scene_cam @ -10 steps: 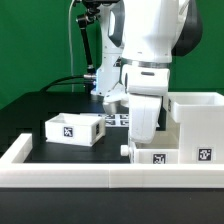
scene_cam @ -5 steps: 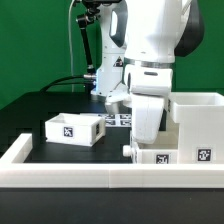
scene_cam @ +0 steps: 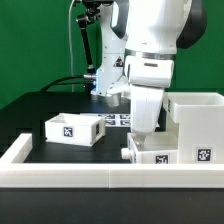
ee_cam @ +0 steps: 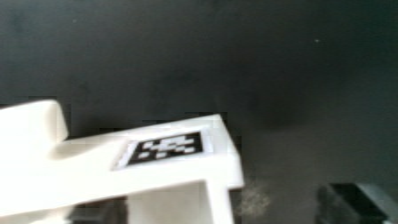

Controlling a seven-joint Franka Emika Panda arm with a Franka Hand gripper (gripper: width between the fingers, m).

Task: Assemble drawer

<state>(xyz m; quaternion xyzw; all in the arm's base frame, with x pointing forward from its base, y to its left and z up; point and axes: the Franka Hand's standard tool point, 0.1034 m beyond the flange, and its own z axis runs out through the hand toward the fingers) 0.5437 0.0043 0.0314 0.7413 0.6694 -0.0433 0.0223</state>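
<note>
The drawer's tall white housing (scene_cam: 197, 118) stands at the exterior view's right. One open-topped tray (scene_cam: 160, 156) sits just to the left of it, next to the rail, with tags on its front. A second tray (scene_cam: 75, 128) stands apart on the exterior view's left. My gripper (scene_cam: 143, 134) hangs just over the near tray's left wall. In the wrist view a tagged white wall (ee_cam: 175, 150) runs between my dark fingers (ee_cam: 361, 202). My gripper (ee_cam: 222, 206) straddles that wall with its jaws wide apart, and black table shows between the wall and one finger. It holds nothing.
A low white rail (scene_cam: 60, 178) edges the black table along the front and the exterior view's left. The marker board (scene_cam: 117, 119) lies behind the gripper. A black stand with cables (scene_cam: 88, 60) rises at the back.
The arm's hand has risen a little above the near tray. The near tray has slid a little toward the housing; the other tray and the housing stay where they were.
</note>
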